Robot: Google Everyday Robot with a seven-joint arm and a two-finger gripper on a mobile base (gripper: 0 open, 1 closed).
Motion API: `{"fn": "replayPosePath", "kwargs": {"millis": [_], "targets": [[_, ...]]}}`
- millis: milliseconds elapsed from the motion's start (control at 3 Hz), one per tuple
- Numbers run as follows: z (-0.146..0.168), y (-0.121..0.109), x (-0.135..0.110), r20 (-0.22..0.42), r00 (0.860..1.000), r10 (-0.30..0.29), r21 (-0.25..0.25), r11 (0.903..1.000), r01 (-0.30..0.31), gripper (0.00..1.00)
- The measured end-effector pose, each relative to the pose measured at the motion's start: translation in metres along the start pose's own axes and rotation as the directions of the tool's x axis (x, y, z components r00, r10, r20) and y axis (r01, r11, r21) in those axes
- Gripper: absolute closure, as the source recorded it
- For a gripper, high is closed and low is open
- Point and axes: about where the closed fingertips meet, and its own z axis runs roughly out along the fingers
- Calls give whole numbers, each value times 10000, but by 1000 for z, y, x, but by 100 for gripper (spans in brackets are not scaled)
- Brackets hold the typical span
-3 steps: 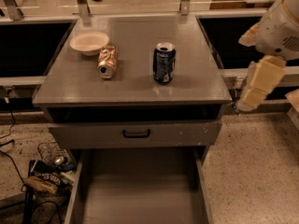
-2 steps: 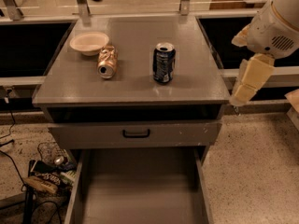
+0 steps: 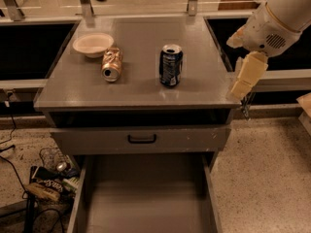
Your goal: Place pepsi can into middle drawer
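Across the middle of the view stood the grey counter [image 3: 141,89], and below its front edge the middle drawer [image 3: 146,198] was pulled fully out, its flat floor bare. Between the two sat a shut drawer front [image 3: 194,139] with a black handle. From the upper right the robot's white arm [image 3: 277,23] reached down past the counter's right edge. Its cream gripper [image 3: 248,79] hung just over that edge, near the front right corner. A second earlier it had hung further right and clear of the counter, so it had swung inward towards the top. It held nothing, and how far its jaws stood apart could not be told from this side. A pale bowl [image 3: 93,44] rested near the back left corner. The pepsi can [image 3: 171,65] stood upright a little right of the counter's centre, unmoved and well apart from the gripper. A copper-gold can [image 3: 112,65] lay on its side just in front of the bowl, to the left of the pepsi can. The inward swing read as the start of a reach. The grasp, the lift and the drop into the drawer were all likely yet to come.
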Motion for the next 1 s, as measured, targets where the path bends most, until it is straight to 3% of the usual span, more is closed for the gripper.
{"fn": "replayPosePath", "kwargs": {"millis": [333, 667, 1000], "targets": [[12, -15, -16, 541, 9983, -197, -432, 9988, 221, 0], [12, -15, -16, 541, 9983, -198, -432, 9988, 221, 0], [19, -20, -18, 1177, 9930, 62, -733, 9973, 25, 0]]}}
